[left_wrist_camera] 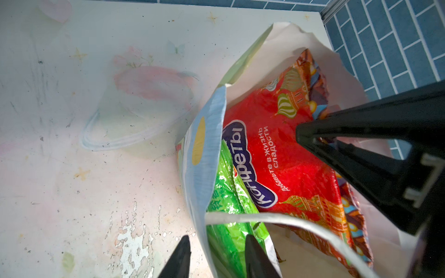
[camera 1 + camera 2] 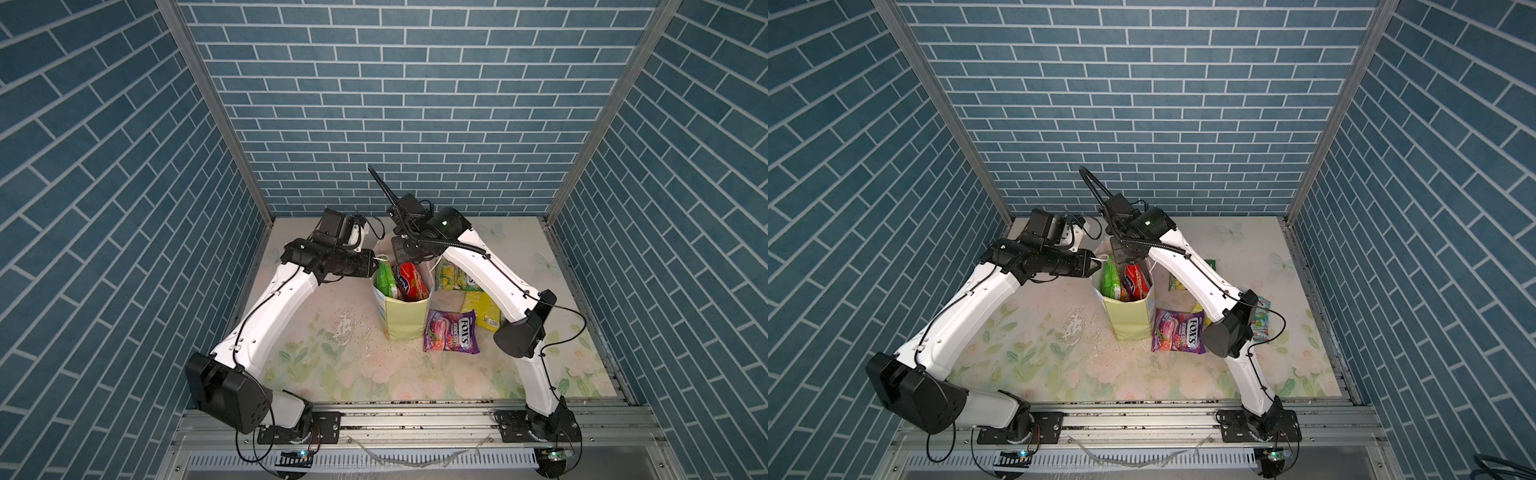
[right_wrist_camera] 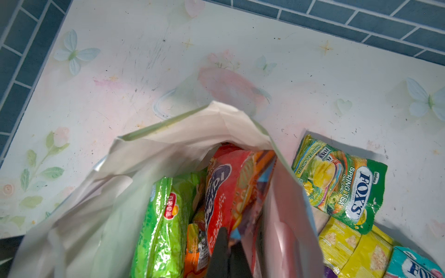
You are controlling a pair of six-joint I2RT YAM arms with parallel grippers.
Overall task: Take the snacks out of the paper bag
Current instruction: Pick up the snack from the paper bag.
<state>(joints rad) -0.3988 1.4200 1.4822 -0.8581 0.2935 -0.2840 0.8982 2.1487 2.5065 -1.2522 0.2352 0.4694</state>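
Observation:
The paper bag (image 2: 405, 322) (image 2: 1129, 320) stands upright at mid-table, mouth open. Inside it are a green chips packet (image 3: 163, 216), a large red packet (image 1: 289, 156) and an orange packet (image 3: 195, 243). My left gripper (image 1: 218, 252) is open. It straddles the bag's sky-print wall (image 1: 204, 149) and the edge of the green packet, under the white cord handle (image 1: 277, 220). My right gripper (image 3: 228, 250) reaches into the bag's mouth from above, shut on the red packet's crinkled top edge. Other snacks lie outside the bag.
Right of the bag lie a purple Fox's packet (image 2: 451, 332), a green Fox's packet (image 3: 342, 183), a yellow packet (image 3: 356, 248) and a teal-white packet (image 2: 1260, 320), partly under my right arm. Blue brick walls enclose the floral table (image 2: 332, 374) on three sides.

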